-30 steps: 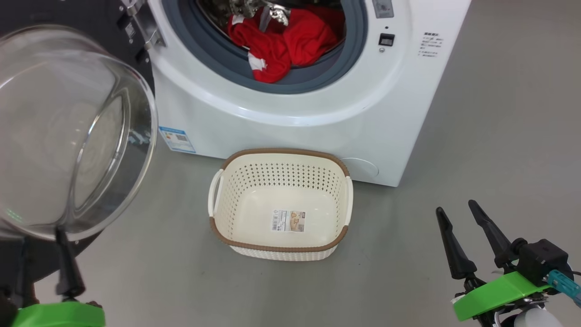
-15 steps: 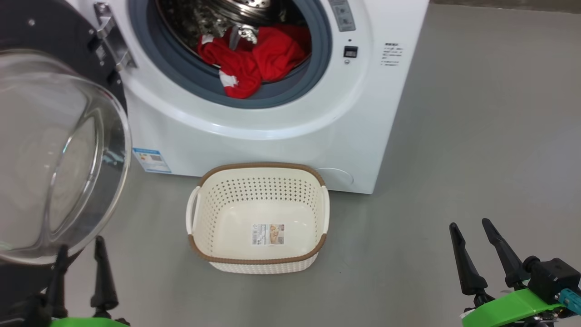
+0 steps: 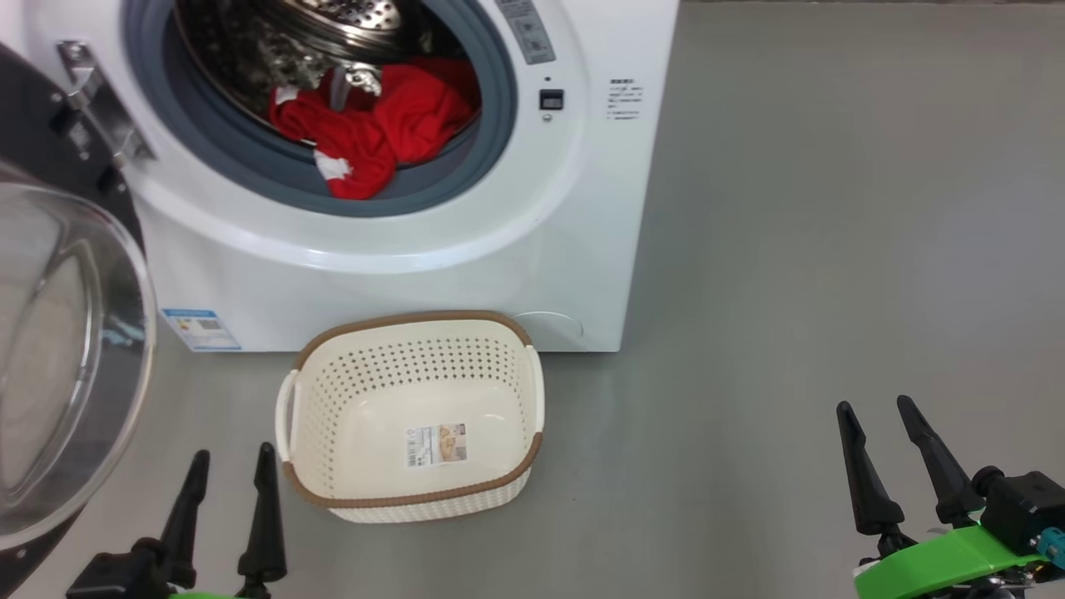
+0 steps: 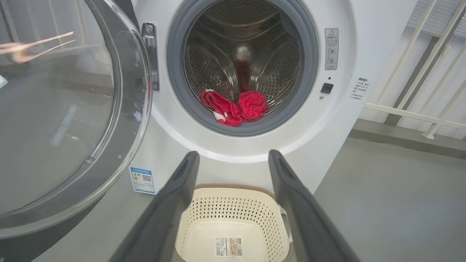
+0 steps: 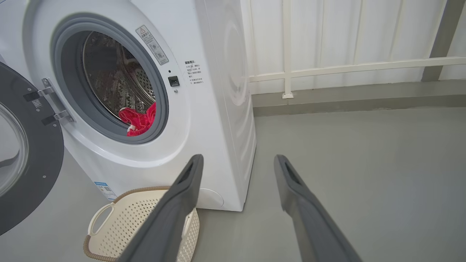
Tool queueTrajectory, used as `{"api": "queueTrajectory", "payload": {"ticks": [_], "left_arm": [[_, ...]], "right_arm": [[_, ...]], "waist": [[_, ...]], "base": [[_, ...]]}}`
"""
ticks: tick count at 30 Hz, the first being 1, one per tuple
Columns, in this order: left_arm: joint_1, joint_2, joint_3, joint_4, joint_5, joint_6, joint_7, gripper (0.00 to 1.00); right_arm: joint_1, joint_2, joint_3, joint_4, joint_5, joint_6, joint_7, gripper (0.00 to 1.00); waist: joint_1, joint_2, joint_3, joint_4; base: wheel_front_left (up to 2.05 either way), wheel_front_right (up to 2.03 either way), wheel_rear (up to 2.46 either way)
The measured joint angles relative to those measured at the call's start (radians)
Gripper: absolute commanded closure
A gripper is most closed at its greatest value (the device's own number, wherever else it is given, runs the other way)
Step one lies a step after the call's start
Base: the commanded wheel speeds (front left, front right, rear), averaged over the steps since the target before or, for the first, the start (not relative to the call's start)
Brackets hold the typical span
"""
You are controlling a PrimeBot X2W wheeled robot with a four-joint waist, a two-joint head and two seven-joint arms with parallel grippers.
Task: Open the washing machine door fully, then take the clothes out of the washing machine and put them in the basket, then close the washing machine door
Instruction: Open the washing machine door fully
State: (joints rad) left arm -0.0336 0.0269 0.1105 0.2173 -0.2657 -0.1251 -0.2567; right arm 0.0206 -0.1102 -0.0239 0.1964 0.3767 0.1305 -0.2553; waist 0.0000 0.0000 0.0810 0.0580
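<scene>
Now both sets of jaws wide apart, clothes (image 3: pixel 399 125) inside the washing machine (image 3: pixel 399 279).

We count one washing machine (image 3: pixel 399 274), one round door (image 3: pixel 50 358) and one steel drum (image 4: pixel 218 58). One basket (image 3: pixel 416 318) too, with two side handles (image 3: pixel 287 416) and one paper label (image 3: pixel 436 444) inside. Red clothes (image 3: pixel 391 125): one heap, and honestly we can't tell how many separate pieces are bunched up in it. One blue sticker (image 3: pixel 200 329) on the machine's front. Grippers, two: the left gripper (image 3: pixel 234 450) and the right gripper (image 3: pixel 874 403), two dark fingers (image 3: pixel 865 482) each, so four fingers total.
</scene>
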Motion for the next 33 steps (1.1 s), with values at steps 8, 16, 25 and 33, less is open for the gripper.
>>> {"api": "queueTrajectory", "payload": {"ticks": [8,16,25,33], "left_arm": [[0.016,0.008,-0.049,-0.013,0.0,0.0,0.0,0.0],[0.016,0.016,-0.091,-0.024,-0.01,0.0,0.0,0.0],[0.016,0.018,-0.093,-0.031,-0.01,0.0,0.0,0.0],[0.016,0.02,-0.098,-0.032,-0.01,0.0,0.0,0.0]], "right_arm": [[0.0,0.001,-0.007,-0.002,0.0,0.0,0.0,0.0],[0.0,0.002,-0.028,-0.003,0.0,0.0,0.0,0.0],[0.001,0.008,-0.032,-0.004,0.0,0.0,0.0,0.0],[0.001,0.013,-0.032,-0.007,0.0,0.0,0.0,0.0]], "waist": [[0.0,0.0,0.002,-0.057],[0.0,0.0001,0.005,-0.105],[0.0,0.0001,0.011,-0.116],[0.0,0.0,0.017,-0.108]], "base": [[0.0,0.0,0.0],[0.0,0.0,0.0],[0.0,0.0,0.0],[0.0,0.0,0.0]]}}
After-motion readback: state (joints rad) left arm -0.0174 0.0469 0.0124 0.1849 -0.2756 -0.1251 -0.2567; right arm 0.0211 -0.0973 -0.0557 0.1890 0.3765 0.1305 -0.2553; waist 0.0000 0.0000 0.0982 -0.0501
